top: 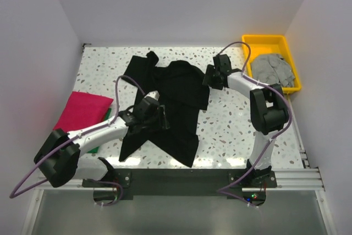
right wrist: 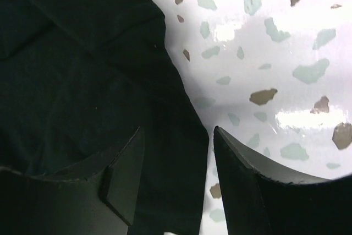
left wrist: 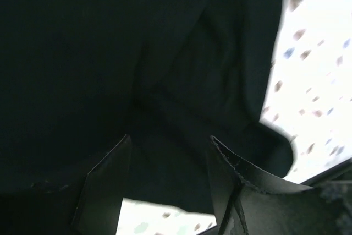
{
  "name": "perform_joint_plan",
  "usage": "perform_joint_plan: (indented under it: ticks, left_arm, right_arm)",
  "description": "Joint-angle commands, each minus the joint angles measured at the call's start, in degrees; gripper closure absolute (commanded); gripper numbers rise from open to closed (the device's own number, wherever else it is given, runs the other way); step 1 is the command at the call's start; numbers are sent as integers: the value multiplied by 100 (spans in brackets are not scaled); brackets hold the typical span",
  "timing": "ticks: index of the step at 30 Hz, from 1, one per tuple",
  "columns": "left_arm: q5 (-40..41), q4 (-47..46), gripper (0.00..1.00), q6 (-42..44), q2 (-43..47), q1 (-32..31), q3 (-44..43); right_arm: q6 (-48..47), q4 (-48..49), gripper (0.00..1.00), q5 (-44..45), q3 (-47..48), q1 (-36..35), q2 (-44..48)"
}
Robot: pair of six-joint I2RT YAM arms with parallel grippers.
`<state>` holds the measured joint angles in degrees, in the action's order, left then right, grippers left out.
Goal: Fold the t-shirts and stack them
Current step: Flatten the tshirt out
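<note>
Left tool (left wrist: 169,138) agape over rumpled black t-shirt (left wrist: 110,53); speckled table (left wrist: 313,81) at right.

The top external camera is looking down from high on the near side of the black t-shirt (top: 181,97), taking in the speckled table (top: 231,130) all around it. The left wrist camera is peering past the left gripper (left wrist: 169,137) from very close over the shirt's near left part, cloth filling most of its view, while the right wrist camera is staring down past the right gripper (right wrist: 177,130), just as close, at the shirt's far right edge; all three are sharing that shirt
</note>
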<state>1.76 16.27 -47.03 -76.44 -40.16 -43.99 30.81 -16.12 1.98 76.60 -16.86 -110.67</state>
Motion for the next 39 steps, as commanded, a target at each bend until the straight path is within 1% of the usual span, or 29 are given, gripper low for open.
perform_joint_plan:
  ticks: [1,4,6,8,13,17,20,21,23,24,26,28,29,32,33,35,36,38,39]
  left_arm:
    - [263,-282,40,-351,568,-464,504]
    - [403,-221,41,-500,675,-746,777]
    - [500,-204,41,-562,657,-809,821]
    - [650,-116,44,-676,605,-835,839]
    - [993,157,52,-1018,394,-853,751]
    - [923,78,53,-1151,262,-853,865]
    - [852,-28,54,-1247,69,-844,953]
    - [870,-28,54,-1282,-71,-844,962]
    - [1124,217,54,-1449,-212,-844,901]
    - [1247,332,54,-1511,-361,-844,866]
    - [1546,569,53,-1599,-520,-792,734]
    - [1608,710,53,-1538,-766,-573,567]
    - [1608,737,53,-1503,-836,-467,514]
    - [1486,754,53,-1327,-1283,121,330]
    - [1450,781,52,-1240,-1390,462,181]
    - [1529,860,52,-1125,-1749,771,-47]
    - [1668,1008,52,-1029,-1890,1060,-397]
    - [1740,1097,52,-844,-2328,1343,-802]
    - [1888,1228,52,-687,-2505,1579,-1292]
  right_arm:
    - [-321,285,44,39,329,-19,-129]
    - [-417,179,45,171,461,-19,-332]
    - [-461,214,45,206,453,-10,-402]
    - [-488,285,46,145,470,-10,-481]
    - [-506,338,53,-48,593,-36,-754]
    - [-479,408,59,-66,567,-36,-807]
    - [-470,364,69,-40,637,-28,-877]
    - [-444,312,77,-31,646,-28,-868]
    - [-383,215,85,117,637,-19,-790]
    - [-382,101,93,206,620,-19,-728]
    - [-382,-214,100,573,619,7,-536]
    - [-391,-417,100,751,593,112,-359]
    - [-391,-540,100,778,541,165,-132]
    - [-365,-664,100,866,216,446,308]
    - [-356,-691,100,848,24,508,640]
    - [-356,-769,100,804,-170,693,976]
    - [-382,-805,100,804,-380,806,1282]
    - [-374,-840,100,752,-793,912,1661]
    - [-365,-840,100,691,-952,1017,2028]
